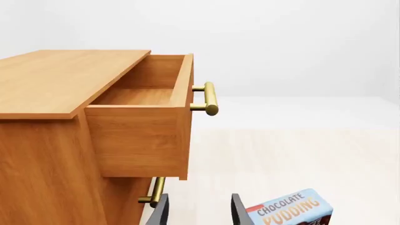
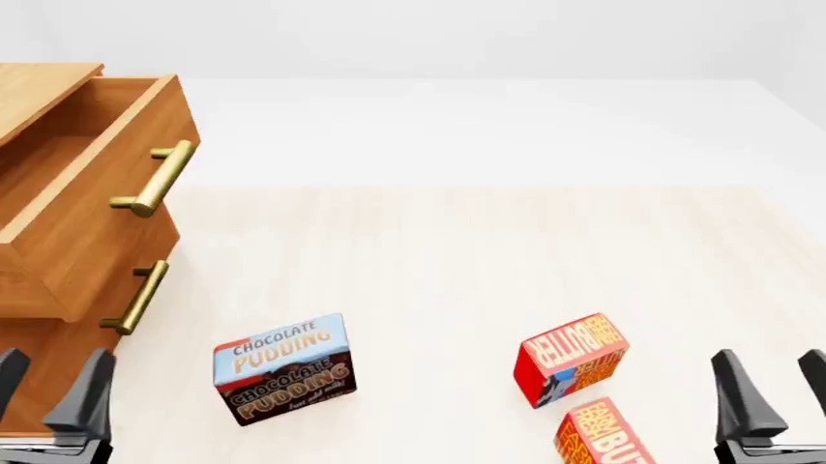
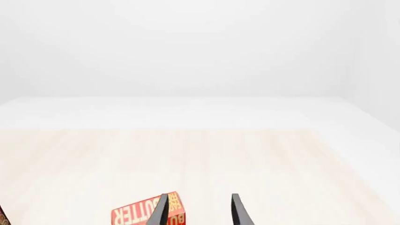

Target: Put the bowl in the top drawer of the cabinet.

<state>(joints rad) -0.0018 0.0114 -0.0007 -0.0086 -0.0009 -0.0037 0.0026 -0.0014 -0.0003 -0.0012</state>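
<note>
The bowl is out of view in every frame. The orange-brown cabinet stands at the far left of the table. Its top drawer is pulled out, and the part of its inside that shows holds nothing. A brass bar handle sits on the drawer's front. My left gripper hangs open near the front left, below the drawer, with nothing between its fingers. At the front right, my right gripper is open and holds nothing.
The lower drawer is shut, and its brass handle shows under the open one. A chocolate pudding box stands right of my left gripper. Two red butter boxes lie left of my right gripper.
</note>
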